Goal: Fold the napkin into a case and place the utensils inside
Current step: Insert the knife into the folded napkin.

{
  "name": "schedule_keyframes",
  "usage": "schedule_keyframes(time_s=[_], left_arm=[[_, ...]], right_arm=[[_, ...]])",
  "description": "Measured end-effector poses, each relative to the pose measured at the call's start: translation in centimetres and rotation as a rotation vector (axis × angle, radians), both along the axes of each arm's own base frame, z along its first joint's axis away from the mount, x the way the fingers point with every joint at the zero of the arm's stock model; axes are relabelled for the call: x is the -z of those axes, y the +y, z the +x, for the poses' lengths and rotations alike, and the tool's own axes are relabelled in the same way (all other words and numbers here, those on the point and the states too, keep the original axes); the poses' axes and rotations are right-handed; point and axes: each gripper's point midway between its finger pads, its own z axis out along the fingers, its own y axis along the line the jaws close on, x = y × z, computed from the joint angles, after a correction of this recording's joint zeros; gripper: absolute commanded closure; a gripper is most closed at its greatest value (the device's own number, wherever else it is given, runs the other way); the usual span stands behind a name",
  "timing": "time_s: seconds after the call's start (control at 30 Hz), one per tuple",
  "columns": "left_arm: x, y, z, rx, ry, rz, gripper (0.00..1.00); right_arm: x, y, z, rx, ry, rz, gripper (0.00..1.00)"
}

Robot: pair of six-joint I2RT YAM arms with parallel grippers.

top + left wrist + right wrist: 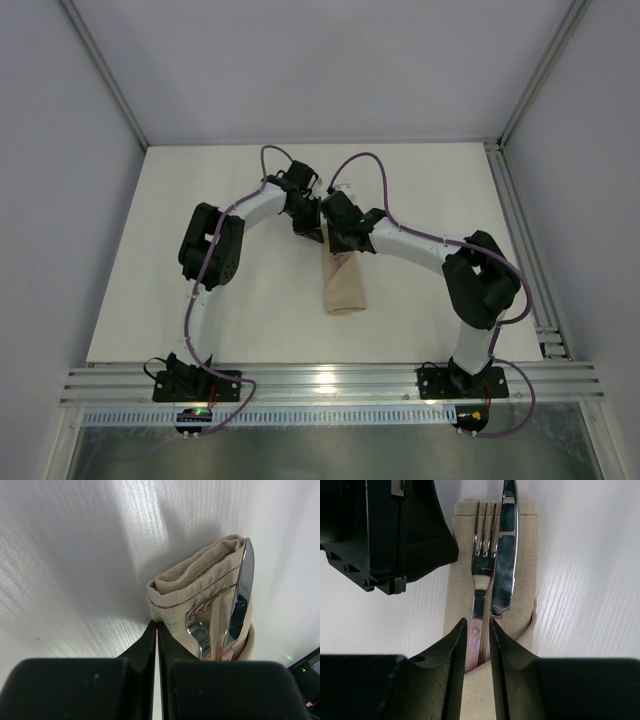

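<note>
One right tool, black, two-fingered, at lower centre of the right wrist view: jaws a little parted, one finger on each side of the pinkish handles; whether the pads press on them cannot be told. One fork, silvery, tines toward the top of the frame, lying flat close against the left side of the knife. One knife, grey mirror blade, tip pointing up and running just past the cloth's upper edge. One case, beige cloth folded into a narrow pouch, lying under both utensils; a slanting fold edge shows at its lower right, and the handle ends disappear into cloth below the fingertips. One left tool, clenched, fingers pressed together; in the left wrist view the tips stand at the case's lower-left edge, contact not discernible; in the right wrist view its black body fills the upper left and overlaps the case's left edge. One counter, white, finely grained; in the top view the case lies at its centre, upper end hidden beneath the two tools, which meet above it, lower end rounded and pointing toward the bottom of the frame. Two arms, white and black links, arching in from bases at lower left and lower right, each trailing purple cables. One aluminium rail along the counter's bottom edge.
</note>
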Motion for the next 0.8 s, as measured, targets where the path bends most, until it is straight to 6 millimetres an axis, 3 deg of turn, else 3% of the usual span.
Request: schedule_keyframes(time_s=[0.8], left_arm=[[-0.1, -0.1, -0.1, 0.004, 0.004, -0.008, 1.0]], right_arm=[[3.7, -1.8, -0.1, 0.041, 0.061, -0.069, 0.71]])
